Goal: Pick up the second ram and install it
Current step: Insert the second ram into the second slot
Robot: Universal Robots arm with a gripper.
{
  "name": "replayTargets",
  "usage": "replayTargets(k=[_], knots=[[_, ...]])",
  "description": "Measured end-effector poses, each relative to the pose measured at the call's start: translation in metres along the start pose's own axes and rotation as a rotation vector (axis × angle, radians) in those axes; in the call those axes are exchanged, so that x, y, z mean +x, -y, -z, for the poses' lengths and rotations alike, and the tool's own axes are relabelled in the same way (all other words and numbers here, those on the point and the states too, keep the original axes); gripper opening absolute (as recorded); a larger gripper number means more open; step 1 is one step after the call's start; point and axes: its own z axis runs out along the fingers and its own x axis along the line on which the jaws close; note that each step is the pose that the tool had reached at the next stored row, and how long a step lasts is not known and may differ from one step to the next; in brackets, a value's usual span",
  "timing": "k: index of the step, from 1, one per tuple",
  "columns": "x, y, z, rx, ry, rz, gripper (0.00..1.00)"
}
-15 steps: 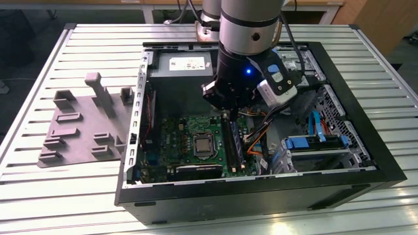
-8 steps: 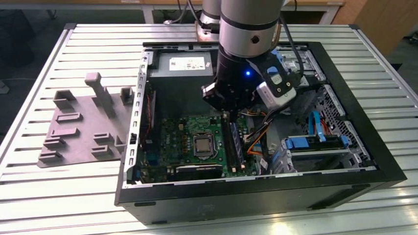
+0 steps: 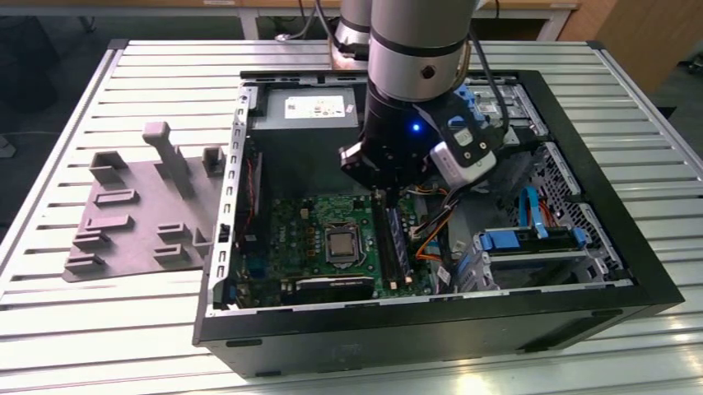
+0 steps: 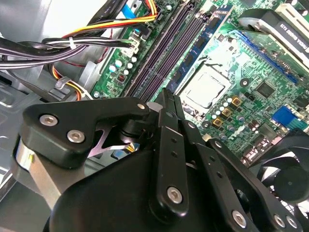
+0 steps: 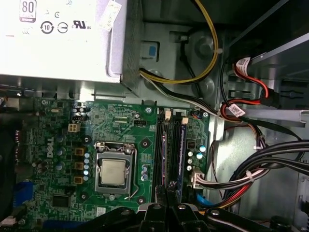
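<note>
jaws pressed together over the memory slots (image 5: 166, 150), any second ram between them hidden

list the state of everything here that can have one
computer case, lying on its side, open, side panel off
hand, lowered inside the case, tip just above the memory slots
memory slots, hard to tell what is seated in them
processor socket, latched on a chip, no cooler on it
grey holder block, flat on the table outside the case, on the exterior view's left
arm's blue light, lit
</note>
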Motion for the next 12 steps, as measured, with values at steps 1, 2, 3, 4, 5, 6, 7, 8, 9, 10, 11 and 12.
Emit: replayTargets(k=[1,2,3,4,5,6,7,8,9,10,11,12], knots=[[0.0000,0.0000,-0.0005,0.0000,0.0000,0.000,0.12],[0.0000,0.0000,-0.0009,0.0000,0.0000,0.000,0.12],[0.0000,0.0000,-0.0014,0.0000,0.0000,0.000,0.12],[0.0000,-0.0001,-0.0017,0.0000,-0.0001,0.000,0.12],[0.0000,-0.0001,-0.0021,0.0000,0.0000,0.000,0.12],[0.0000,-0.0001,-0.0025,0.0000,0.0000,0.000,0.12],[0.0000,-0.0001,-0.0029,-0.0001,0.0000,0.000,0.12],[0.0000,-0.0001,-0.0033,-0.0001,0.0000,0.000,0.12],[0.0000,-0.0001,-0.0038,-0.0001,0.0000,0.000,0.12],[-0.0001,-0.0002,-0.0042,-0.0001,0.0000,0.000,0.12],[-0.0001,-0.0002,-0.0045,0.0000,0.0000,0.000,0.12],[-0.0001,-0.0002,-0.0049,0.0000,0.0000,0.000,0.12]])
